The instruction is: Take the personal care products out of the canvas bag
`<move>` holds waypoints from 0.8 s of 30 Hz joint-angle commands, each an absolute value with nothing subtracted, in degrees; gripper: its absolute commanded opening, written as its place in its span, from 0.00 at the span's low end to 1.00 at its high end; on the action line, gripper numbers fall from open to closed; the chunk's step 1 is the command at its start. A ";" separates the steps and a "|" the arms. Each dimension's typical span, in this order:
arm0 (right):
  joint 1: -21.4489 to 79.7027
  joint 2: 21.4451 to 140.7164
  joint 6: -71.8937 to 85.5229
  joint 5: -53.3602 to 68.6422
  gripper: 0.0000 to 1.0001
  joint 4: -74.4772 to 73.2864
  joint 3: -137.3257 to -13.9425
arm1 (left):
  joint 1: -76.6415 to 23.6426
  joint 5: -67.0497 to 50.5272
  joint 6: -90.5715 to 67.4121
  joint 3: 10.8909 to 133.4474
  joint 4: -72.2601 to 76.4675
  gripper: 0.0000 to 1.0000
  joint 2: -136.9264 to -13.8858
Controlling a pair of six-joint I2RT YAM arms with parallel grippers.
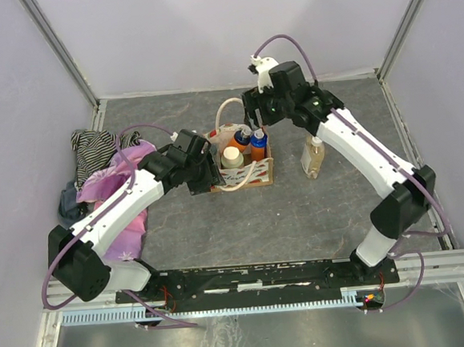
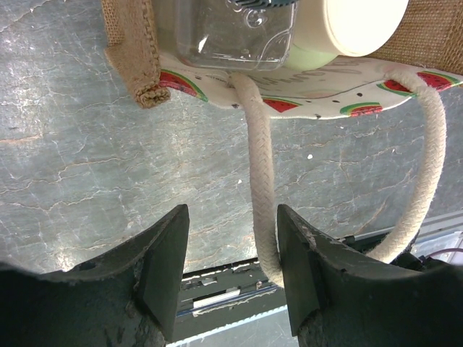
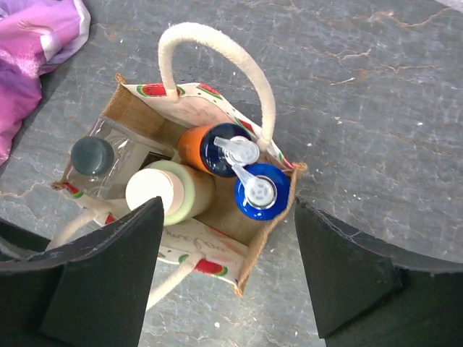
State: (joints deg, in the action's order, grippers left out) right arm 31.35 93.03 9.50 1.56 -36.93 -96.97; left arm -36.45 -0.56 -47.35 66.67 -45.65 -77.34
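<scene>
The canvas bag [image 1: 258, 174] stands upright mid-table. It holds two orange bottles with blue pump tops [image 3: 210, 148] [image 3: 259, 192], a beige bottle with a cream cap [image 3: 155, 192] and a clear bottle with a dark cap [image 3: 92, 155]. Another beige bottle [image 1: 314, 157] stands on the table to the bag's right. My right gripper [image 3: 228, 275] is open and empty above the bag's far corner. My left gripper [image 2: 231, 267] is open at the bag's left side. The cream rope handle [image 2: 264, 181] runs between its fingers, close against the right finger [image 2: 300, 267].
A striped cloth [image 1: 93, 144], a pink cloth [image 1: 112, 183] and a blue-grey cloth [image 1: 68, 204] lie piled at the left of the table. The pink cloth also shows in the right wrist view [image 3: 36, 43]. Walls close the table's back and sides.
</scene>
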 commanded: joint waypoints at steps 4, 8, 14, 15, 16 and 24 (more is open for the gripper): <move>33.90 99.44 10.47 7.92 0.79 -36.74 -100.20 | -36.65 -1.04 -48.47 67.41 -44.03 0.59 -77.55; 34.39 101.30 14.29 12.08 0.79 -33.04 -99.30 | -36.70 -1.26 -48.43 67.17 -43.96 0.58 -77.91; 34.44 104.24 18.32 10.81 0.79 -29.93 -100.16 | -36.65 -1.34 -48.67 66.72 -43.82 0.58 -77.32; 34.37 104.79 18.36 10.03 0.78 -30.03 -100.55 | -36.65 -1.32 -48.69 66.68 -43.85 0.58 -77.12; 34.44 105.31 18.26 9.44 0.78 -30.44 -100.99 | -36.65 -1.25 -48.63 66.51 -43.86 0.58 -76.96; 34.37 109.33 12.99 3.87 0.77 -34.42 -104.75 | -36.65 -1.49 -48.78 65.67 -43.86 0.58 -76.64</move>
